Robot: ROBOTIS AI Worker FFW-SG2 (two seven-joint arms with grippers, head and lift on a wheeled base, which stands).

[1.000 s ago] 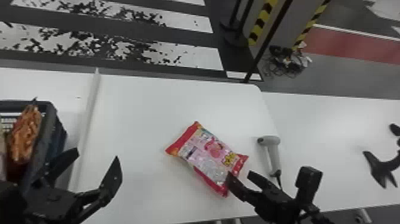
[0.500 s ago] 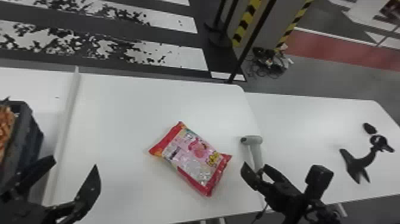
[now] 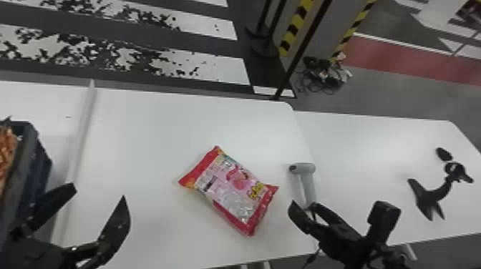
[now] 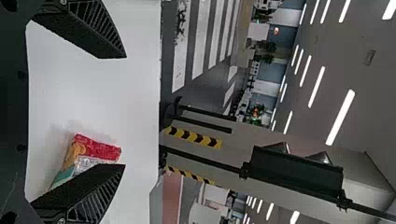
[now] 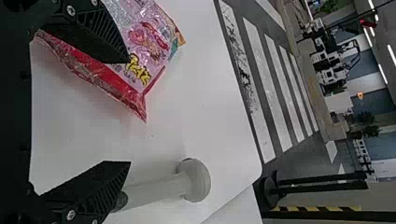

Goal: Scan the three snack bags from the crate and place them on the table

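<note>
My left gripper is hovering released at the near left side of the table, its two fingers spreading wide apart, beside the crate. My right gripper is also hovering released, its fingers parting near the scanner. In my right wrist view, one of its fingers is overlapping the bag and the other is reaching across to the end of the scanner's handle; whether that finger is touching the handle, I cannot tell. The bag, pink with red ends, is lying flat and slantwise on the table between my two grippers, with the scanner lying apart from it, towards my right. An orange bag is showing inside the crate, cut off by the head view's left edge. A pale strip is running along the table between the crate and the pink bag. On the white surface further to my right, a black stand is resting well apart from the scanner. Beyond the table, loose cables are lying in a tangle on the floor near yellow and black striping
</note>
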